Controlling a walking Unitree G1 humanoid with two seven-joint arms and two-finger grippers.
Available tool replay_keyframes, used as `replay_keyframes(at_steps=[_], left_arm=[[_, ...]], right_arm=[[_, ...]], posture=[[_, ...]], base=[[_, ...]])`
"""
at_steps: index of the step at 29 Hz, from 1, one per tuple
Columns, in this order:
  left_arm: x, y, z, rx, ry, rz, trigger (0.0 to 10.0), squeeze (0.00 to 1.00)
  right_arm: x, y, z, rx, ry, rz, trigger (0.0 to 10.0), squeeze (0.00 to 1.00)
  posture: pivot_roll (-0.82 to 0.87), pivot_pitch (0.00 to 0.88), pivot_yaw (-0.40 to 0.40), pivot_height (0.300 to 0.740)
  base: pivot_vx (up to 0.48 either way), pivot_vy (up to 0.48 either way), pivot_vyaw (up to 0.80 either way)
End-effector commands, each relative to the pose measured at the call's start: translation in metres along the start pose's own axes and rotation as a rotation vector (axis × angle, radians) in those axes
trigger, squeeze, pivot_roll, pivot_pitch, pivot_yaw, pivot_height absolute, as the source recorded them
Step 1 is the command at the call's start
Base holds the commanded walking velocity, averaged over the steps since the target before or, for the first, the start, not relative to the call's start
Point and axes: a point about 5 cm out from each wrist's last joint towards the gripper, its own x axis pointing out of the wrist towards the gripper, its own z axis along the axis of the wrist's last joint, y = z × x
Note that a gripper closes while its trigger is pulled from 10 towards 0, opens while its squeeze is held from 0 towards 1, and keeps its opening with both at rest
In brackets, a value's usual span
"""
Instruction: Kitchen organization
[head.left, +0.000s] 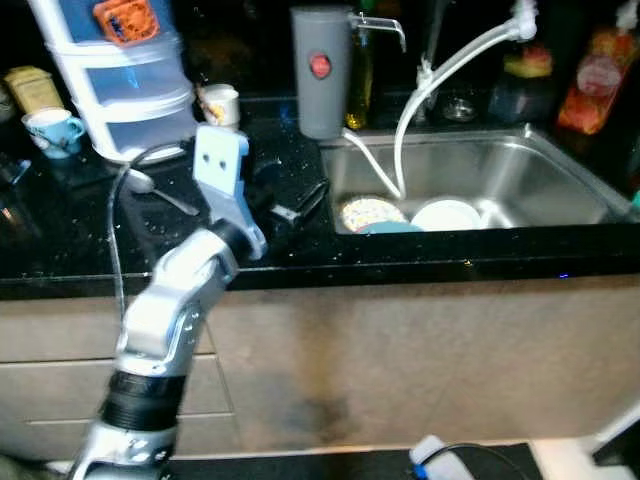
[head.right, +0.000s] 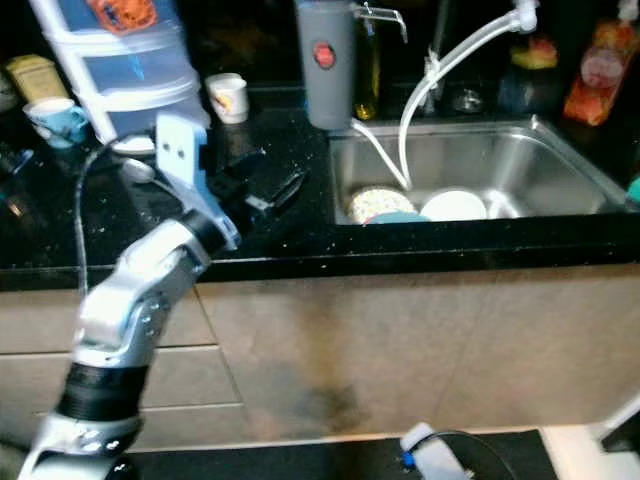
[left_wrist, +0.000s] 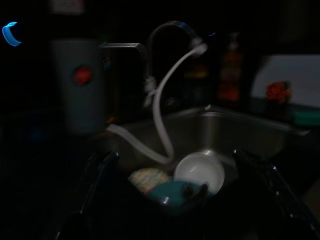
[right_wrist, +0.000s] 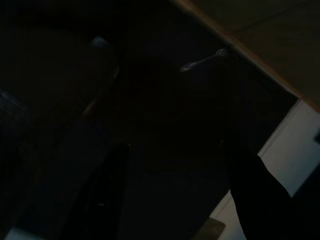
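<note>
L hand (head.left: 300, 205) is hovering over table (head.left: 60, 250) beside sink (head.left: 520, 170), fingers spread, empty. Bowl (head.left: 447, 214) is lying in sink w/ plate (head.left: 368, 212). Advise: reach low, clear hose (head.left: 400, 150).

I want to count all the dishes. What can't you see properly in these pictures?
- Dishes in the sink: the counter edge hides their lower parts in the left eye view; the white bowl is dim in the left wrist view.
- Left gripper: dark fingers against the black counter.
- Right wrist view: too dark; fingers are silhouettes.
</note>
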Motion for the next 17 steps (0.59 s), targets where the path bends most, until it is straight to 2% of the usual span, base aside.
replay_keyframes(at_steps=[1,9,17], left_arm=[[-0.004,0.007,-0.001,0.023,0.021,0.030,10.0,0.00],[-0.006,0.008,-0.004,0.055,0.036,0.053,10.0,0.00],[-0.010,0.018,-0.004,0.084,0.037,0.094,10.0,0.00]], right_arm=[[0.002,0.002,0.009,0.001,-0.027,0.010,10.0,0.00],[0.002,0.002,0.010,-0.008,-0.029,0.020,10.0,0.00],[0.002,0.002,0.011,-0.005,-0.031,0.017,10.0,0.00]], posture=[[0.01,0.000,0.018,0.740],[0.01,0.000,0.018,0.740],[0.01,0.000,0.015,0.740]], base=[[0.000,0.000,0.80],[0.000,0.000,0.80],[0.000,0.000,0.80]])
